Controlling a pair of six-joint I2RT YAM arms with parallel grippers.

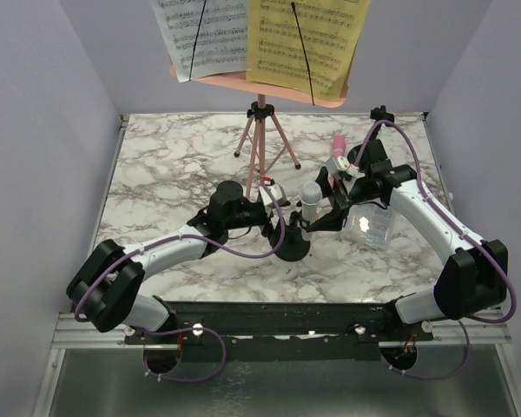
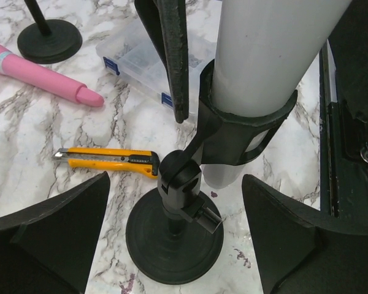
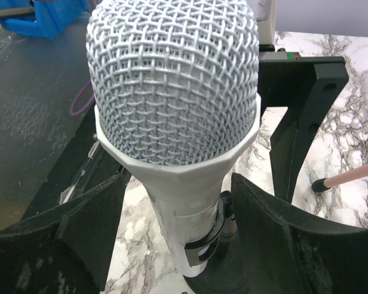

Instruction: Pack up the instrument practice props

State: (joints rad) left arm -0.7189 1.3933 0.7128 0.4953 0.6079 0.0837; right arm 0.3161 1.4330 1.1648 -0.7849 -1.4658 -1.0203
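The grey-white microphone (image 3: pixel 175 92) stands upright in the clip of its black mount (image 2: pixel 175 239), near the middle of the counter (image 1: pixel 174 165). The right hand (image 3: pixel 178 184) is spread to either side of the microphone's body just under the mesh head, not yet clamped as far as I can see. The left hand (image 2: pixel 176 184) is wide open, one finger each side of the mount's upper stem, well above the round base.

My worry is the clip. If the right hand pulls before the left has the mount pinned, the whole mount could lift with it or tip over. A topple would likely land on the cutter (image 2: pixel 107 160) or the clear box (image 2: pixel 141 58) nearby. The two arms are also crowded close together, so a crooked pull could knock one hand against the other.
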